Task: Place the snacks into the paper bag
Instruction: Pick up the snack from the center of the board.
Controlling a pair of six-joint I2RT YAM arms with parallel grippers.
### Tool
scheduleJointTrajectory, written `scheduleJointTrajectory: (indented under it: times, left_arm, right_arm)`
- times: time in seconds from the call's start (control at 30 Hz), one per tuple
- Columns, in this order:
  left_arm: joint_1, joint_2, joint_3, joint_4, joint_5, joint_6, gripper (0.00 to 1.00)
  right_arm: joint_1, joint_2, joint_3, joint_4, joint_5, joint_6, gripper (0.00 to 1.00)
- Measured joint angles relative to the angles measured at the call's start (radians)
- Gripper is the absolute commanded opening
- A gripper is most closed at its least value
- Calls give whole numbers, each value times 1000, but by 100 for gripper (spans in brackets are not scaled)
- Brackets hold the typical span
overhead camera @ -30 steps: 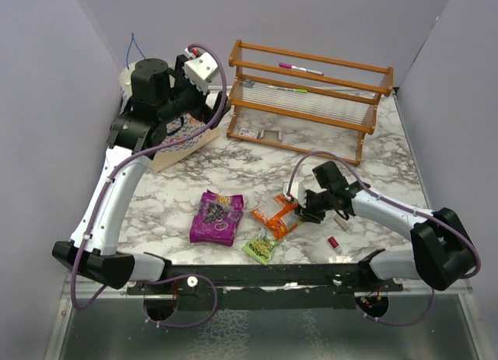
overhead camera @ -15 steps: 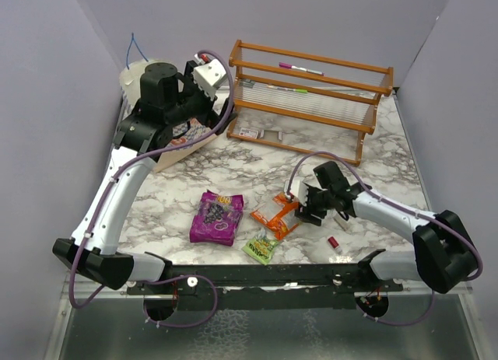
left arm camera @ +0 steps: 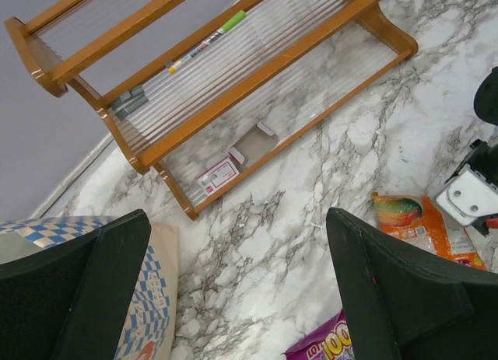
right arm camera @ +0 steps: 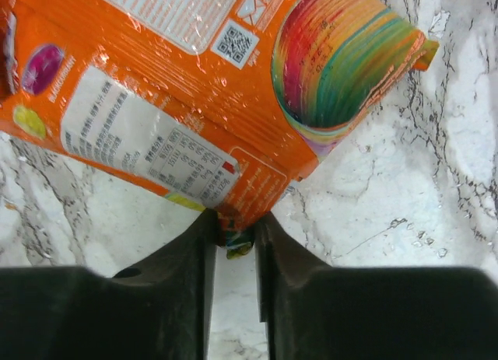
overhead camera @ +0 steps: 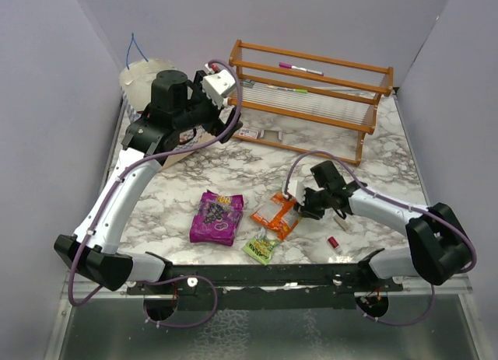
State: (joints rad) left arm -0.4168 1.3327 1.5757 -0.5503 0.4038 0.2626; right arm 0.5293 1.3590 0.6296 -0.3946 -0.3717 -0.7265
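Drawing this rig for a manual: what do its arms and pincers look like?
The left arm and right arm have white links, black joints and bases, each trailed by a purple cable. The left pincer and right pincer have two black fingers each.

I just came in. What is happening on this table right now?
The right fingers pinch a corner of the orange packet on the marble table. The left fingers stand wide open and empty near the checked paper bag. A purple packet and a small green packet lie on the table, not yet bagged.
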Motion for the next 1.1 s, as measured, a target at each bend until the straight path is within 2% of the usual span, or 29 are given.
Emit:
scheduleJointTrajectory:
  times: [0.07,0.1,0.47,0.8,1.1]
  left_arm:
    - [-5,0,-9,5,0,-2,99]
    - [-7,0,-14,9,0,-3,99]
    - [-38,31,-68,97,33,-81,98]
    - [-100,92,-99,161,193,-116,98]
    - [-151,143,-123,195,335,-129,99]
  right_arm:
    - [0,-9,0,-2,1,1,3]
    - [0,-17,2,-3,1,3,2]
    - [0,-290,10,-16,26,15,1]
    - [0,-428,157,-61,45,-28,1]
    - [0,-515,219,-80,73,-53,2]
